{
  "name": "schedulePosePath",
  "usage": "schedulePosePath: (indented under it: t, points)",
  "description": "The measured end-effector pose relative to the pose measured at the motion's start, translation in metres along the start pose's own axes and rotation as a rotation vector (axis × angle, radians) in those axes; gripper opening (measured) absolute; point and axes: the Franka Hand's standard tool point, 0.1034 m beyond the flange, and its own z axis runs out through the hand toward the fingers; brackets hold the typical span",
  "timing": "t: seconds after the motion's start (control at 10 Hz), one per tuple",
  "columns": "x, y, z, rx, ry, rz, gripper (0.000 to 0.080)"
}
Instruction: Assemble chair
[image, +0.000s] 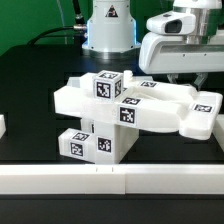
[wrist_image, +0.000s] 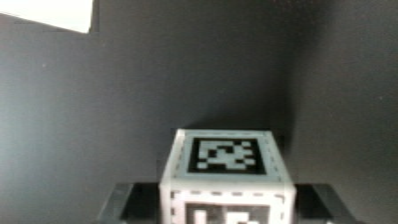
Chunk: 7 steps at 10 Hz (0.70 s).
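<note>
Front rail: a low white wall (image: 120, 182) runs along the near edge of the desk, closest to the exterior camera.

Desk: black top (image: 30, 125), dark and matte, carrying everything else.

Lower block: a white tagged block (image: 95, 140) of the chair sits just behind the front rail, near the middle of the desk, with black-and-white square tags on the faces turned this way.

Chair stack: the chair (image: 130, 108) stands on that block as one chunky white pile, a broad slab lying across the top and reaching toward the exterior view's right.

Top cube: a small tagged cube (image: 105, 85) rests on the slab's upper side, toward the exterior view's left end of the pile; the wrist view looks down on another cube (wrist_image: 228, 160) with a tag on its top face.

Right arm of the pile: a notched end piece (image: 200, 112) juts toward the desk's edge on the exterior view's right, tagged on top.

Gripper: the gripper (image: 185, 78) hangs above the far right part of the pile, clear of the top cube; its fingertips are apart.

Robot base: a white pedestal (image: 108, 25) stands at the far edge of the desk, behind the chair.

Marker board: a pale corner (wrist_image: 45, 12) shows in the wrist view, well apart from the cube.
</note>
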Motion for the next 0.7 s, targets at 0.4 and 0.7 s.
schedulePosePath:
  t: [0.4,0.7]
  points:
    - [0.001,0.007,-0.005,0.001,0.005,0.006,0.0285]
    - [0.006,0.023,-0.038,0.037,-0.012,0.022,0.0287]
